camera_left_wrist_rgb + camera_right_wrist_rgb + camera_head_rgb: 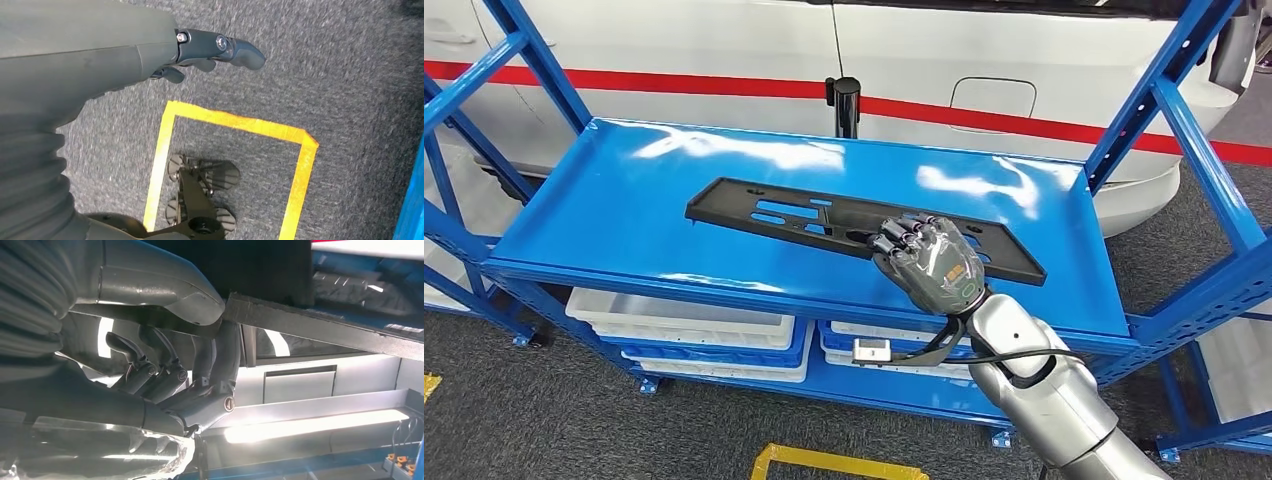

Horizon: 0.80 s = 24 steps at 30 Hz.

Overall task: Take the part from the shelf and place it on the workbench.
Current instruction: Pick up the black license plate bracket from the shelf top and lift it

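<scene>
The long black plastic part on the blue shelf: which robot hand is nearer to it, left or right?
Right. The right robot hand grips the black plastic part at its near edge on the blue shelf. The left robot hand hangs over the grey floor, away from it.

No readable text, labels, brand names, numbers or signs appear in any view. The car (904, 60) behind the shelf (624, 210) is behind a plain red barrier belt with no lettering. The yellow tape (235, 122) on the floor forms a bare outline without words. The small white tag (871, 350) near the right arm's cable is too small to read.
</scene>
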Available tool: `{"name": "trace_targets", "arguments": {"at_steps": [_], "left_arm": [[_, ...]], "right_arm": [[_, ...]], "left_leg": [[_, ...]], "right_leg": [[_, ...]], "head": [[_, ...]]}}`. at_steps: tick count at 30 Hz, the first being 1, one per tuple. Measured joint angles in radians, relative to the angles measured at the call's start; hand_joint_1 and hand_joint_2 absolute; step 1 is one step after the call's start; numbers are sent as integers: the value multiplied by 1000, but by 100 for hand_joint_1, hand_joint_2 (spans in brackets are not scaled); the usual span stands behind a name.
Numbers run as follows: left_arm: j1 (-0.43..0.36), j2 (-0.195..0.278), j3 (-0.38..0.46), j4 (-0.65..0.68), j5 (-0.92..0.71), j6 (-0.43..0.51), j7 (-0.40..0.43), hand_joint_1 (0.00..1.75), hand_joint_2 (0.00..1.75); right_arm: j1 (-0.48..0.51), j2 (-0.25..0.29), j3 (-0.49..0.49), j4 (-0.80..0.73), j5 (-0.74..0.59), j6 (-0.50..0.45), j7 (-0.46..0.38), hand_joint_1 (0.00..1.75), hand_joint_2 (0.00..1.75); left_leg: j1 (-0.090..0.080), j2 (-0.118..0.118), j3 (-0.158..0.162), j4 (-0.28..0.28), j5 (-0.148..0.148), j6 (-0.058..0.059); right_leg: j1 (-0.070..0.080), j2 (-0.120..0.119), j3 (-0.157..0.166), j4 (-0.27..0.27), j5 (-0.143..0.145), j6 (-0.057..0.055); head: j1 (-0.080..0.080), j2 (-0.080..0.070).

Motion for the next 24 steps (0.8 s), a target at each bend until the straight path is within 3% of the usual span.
{"name": "trace_targets", "arguments": {"at_steps": [3,5,6,8,10,11,14,16,18,20,21,22,24], "left_arm": [[-2,-1,0,0,-3,-4,-1,0,175],[-2,-2,0,0,-6,-6,-2,0,175],[-2,-2,0,0,-6,-6,-2,0,175],[-2,-3,0,0,-7,-8,-4,0,175],[-3,-4,0,0,-7,-10,-5,0,175],[-3,-4,0,0,-7,-10,-6,0,175],[-2,-4,0,0,-8,-11,-8,0,175],[0,-3,0,0,-8,-10,-9,0,175],[0,-4,0,0,-8,-10,-9,0,175],[0,-4,0,0,-8,-10,-9,0,175],[0,-4,0,0,-8,-10,-9,0,175],[1,-4,0,0,-8,-10,-9,0,175],[0,-4,0,0,-8,-11,-9,0,175]], "right_arm": [[6,-2,-8,-1,1,2,1,169,175],[14,-4,-10,-1,2,4,2,169,175],[16,-5,-10,-1,2,5,2,169,175],[16,-6,-12,-1,2,9,2,169,175],[15,-7,-13,-2,3,11,3,169,175],[13,-7,-13,-2,3,12,3,169,175],[11,-7,-14,-3,5,15,3,169,175],[10,-6,-13,-3,5,16,3,169,175],[10,-6,-13,-3,5,16,3,169,175],[10,-6,-13,-3,5,16,3,169,175],[11,-6,-13,-3,5,17,3,169,175],[11,-6,-13,-3,5,17,3,169,175],[11,-6,-12,-3,5,17,3,169,175]], "left_leg": [[-2,2,-12,-9,17,12],[-3,2,-26,-8,26,12],[-3,1,-32,-7,30,10],[-3,0,-44,-4,39,4],[-6,-1,-54,3,45,-5],[-8,-1,-59,10,47,-9],[-7,-2,-70,22,51,-20],[-1,-3,-82,40,30,-30],[4,-3,-114,134,-49,-42],[9,-3,-157,273,-133,-53],[11,-3,-163,311,-147,-55],[13,-3,-155,323,-147,-56],[15,-3,-81,232,-105,-52]], "right_leg": [[-2,-1,-71,169,-93,-14],[-4,-1,-101,261,-130,-9],[-5,-1,-90,256,-126,-1],[-9,-3,-7,131,-89,18],[-10,-3,72,8,-58,22],[-9,-3,88,-21,-52,20],[-13,0,77,-21,-44,4],[-20,-1,71,-21,-35,-12],[-20,-3,62,-21,-25,-24],[-17,-5,50,-20,-15,-30],[-16,-5,44,-19,-11,-29],[-16,-4,40,-19,-8,-27],[-15,-4,35,-18,-3,-22]], "head": [[2,0],[3,0],[3,0],[4,0],[3,0],[3,0],[1,0],[0,0],[0,0],[0,0],[0,0],[-1,0],[-1,0]]}}
